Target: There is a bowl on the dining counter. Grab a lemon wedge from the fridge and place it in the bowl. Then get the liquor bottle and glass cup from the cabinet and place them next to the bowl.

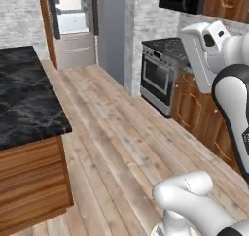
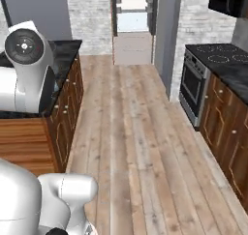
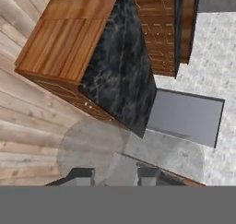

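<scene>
your hand (image 3: 115, 176) is closed on what looks like the see-through glass cup (image 3: 92, 142), held high over the floor (image 3: 27, 140) since the dark worktop (image 3: 122, 71) is well apart.

Arm folded compactly above the base. Left base view: a white rounded link (image 1: 187, 193) lies low at bottom centre-right, nearly horizontal; a dark-edged white link (image 1: 236, 101) rises along the right edge, and the upper segment with a dark circular joint cap (image 1: 210, 40) sits at the upper right of the frame. Right base view: a large round joint cap (image 2: 24, 46) faces the camera at the upper left, and white links (image 2: 68, 195) bulk in the lower left corner. Hand view: gripper (image 3: 116, 176) at bottom centre, with two dark finger tips (image 3: 79, 174) standing part-way apart. A translucent glassy object shows between and above the tips; contact not resolvable.
</scene>
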{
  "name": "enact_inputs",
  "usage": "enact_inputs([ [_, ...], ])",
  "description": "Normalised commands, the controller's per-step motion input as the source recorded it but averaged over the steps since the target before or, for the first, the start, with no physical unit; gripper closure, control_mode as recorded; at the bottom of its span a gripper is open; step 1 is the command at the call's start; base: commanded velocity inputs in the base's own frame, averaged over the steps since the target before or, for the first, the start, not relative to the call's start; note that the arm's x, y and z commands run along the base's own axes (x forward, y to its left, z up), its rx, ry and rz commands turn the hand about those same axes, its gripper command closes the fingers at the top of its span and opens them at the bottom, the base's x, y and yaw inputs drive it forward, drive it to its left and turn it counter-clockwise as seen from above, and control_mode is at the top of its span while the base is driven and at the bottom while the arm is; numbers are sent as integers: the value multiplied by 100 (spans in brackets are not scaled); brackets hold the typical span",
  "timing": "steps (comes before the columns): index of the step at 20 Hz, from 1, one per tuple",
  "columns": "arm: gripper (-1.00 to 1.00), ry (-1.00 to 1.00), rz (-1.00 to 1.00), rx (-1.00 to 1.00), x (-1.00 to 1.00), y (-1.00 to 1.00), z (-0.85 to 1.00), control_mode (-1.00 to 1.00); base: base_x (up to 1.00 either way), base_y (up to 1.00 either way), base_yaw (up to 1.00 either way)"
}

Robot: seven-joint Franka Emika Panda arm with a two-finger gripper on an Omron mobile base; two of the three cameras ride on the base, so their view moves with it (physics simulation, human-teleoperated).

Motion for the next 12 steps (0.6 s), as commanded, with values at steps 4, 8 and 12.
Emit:
enact_inputs([
  [4,100,0,0,0,0,0,0,100,-3,40,77],
  [8,100,0,0,0,0,0,0,100,-4,38,78],
  [12,100,0,0,0,0,0,0,100,0,42,74],
])
